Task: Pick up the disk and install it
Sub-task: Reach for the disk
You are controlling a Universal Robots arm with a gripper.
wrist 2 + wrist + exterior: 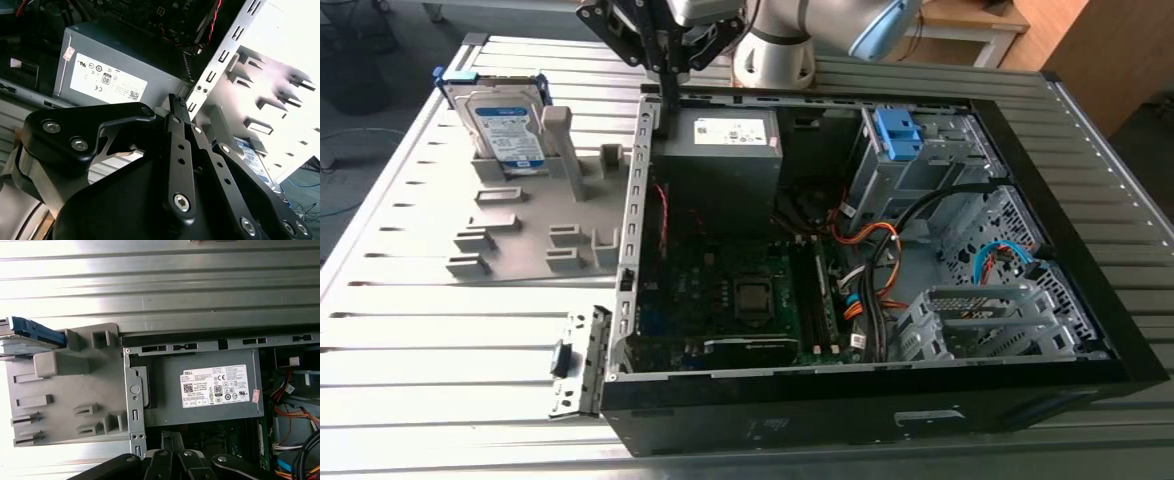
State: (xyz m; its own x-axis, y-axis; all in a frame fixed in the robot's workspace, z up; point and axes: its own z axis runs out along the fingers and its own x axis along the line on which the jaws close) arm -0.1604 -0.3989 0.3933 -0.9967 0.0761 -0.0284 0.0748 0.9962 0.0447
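Just outside the open computer case, on the exterior view's left: the disk, upright in a grey slotted holder. Probably dense, rigid, smooth-faced and shock-sensitive; best pinched across the 2 flat faces near the free top edge. Farther back, above the case's rear wall by the power supply: gripper, pointed down, jaws apparently closed on nothing, well apart from the disk.

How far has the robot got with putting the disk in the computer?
Nothing looks done yet. The disk stands in its grey holder, outside the computer case. The claw is shut on nothing and hangs over the case's edge beside the grey power box. Picking the disk up and installing it are both left.
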